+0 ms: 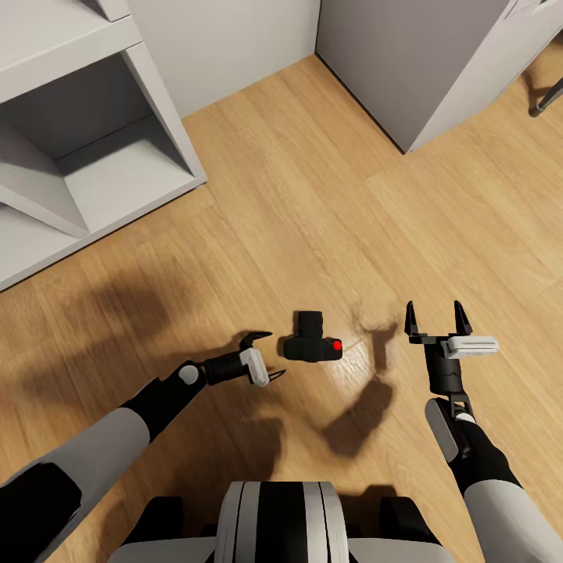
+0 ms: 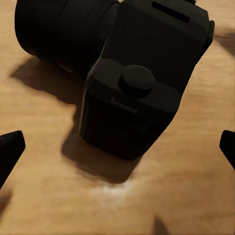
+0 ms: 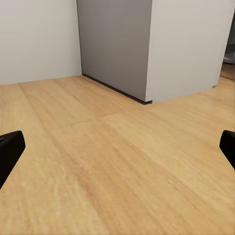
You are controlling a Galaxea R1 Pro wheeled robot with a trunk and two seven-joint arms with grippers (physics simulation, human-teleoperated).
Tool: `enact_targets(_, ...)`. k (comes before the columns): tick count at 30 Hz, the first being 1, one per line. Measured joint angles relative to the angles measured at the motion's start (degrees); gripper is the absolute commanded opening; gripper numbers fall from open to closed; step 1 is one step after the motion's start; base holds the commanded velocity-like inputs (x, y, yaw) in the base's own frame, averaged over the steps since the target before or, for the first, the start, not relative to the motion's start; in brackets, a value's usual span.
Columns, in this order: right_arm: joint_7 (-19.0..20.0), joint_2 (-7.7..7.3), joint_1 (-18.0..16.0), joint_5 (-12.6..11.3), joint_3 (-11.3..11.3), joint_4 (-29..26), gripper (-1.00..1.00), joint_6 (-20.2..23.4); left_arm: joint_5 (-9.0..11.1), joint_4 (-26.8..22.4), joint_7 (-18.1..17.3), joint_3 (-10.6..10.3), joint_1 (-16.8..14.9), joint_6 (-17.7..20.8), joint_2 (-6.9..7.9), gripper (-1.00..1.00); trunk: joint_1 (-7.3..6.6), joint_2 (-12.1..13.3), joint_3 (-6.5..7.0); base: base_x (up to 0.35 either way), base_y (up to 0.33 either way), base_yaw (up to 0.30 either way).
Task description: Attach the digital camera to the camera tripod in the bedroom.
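Note:
The digital camera (image 1: 312,342) lies on the light wood floor in front of me, black and boxy, lens barrel pointing away from me, red button at its right end. My left gripper (image 1: 268,356) is open just left of it, fingertips a short way from the body. The left wrist view looks closely at the camera (image 2: 132,83), which lies beyond the two spread fingertips (image 2: 10,149), not between them. My right gripper (image 1: 436,317) is open and empty to the right of the camera, pointing away from me over bare floor. The camera tripod is out of view.
A white open shelf unit (image 1: 94,148) stands at the back left. A grey cabinet or wall corner (image 1: 407,62) rises at the back right, seen too in the right wrist view as a grey block (image 3: 117,44). A dark curved leg (image 1: 547,102) shows at the far right edge.

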Motion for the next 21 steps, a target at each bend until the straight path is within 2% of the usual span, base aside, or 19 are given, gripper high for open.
enact_targets(5, 0.0, -0.01, 0.0, 0.0, 0.0, 0.0, 1.0, 0.0, 0.0, 0.11, 0.55, -0.33, 0.0, 0.05, -0.91, 1.0, 0.0, 0.0, 0.0, 0.0, 0.0, 0.0)
enact_targets(11, 0.0, 0.0, 0.0, 0.01, 0.0, 0.0, 1.0, 0.0, -0.01, 0.55, 0.78, -2.17, 0.0, 0.22, -1.13, 1.0, 0.0, 0.0, 0.0, 0.0, 0.0, 0.0)
enact_targets(21, 0.0, -0.01, 0.0, 0.0, 0.0, 0.0, 1.0, -0.01, 0.0, 1.46, 1.69, -2.65, 0.0, 0.32, -1.14, 1.0, 0.0, 0.0, 0.0, 0.0, 0.0, 0.0)
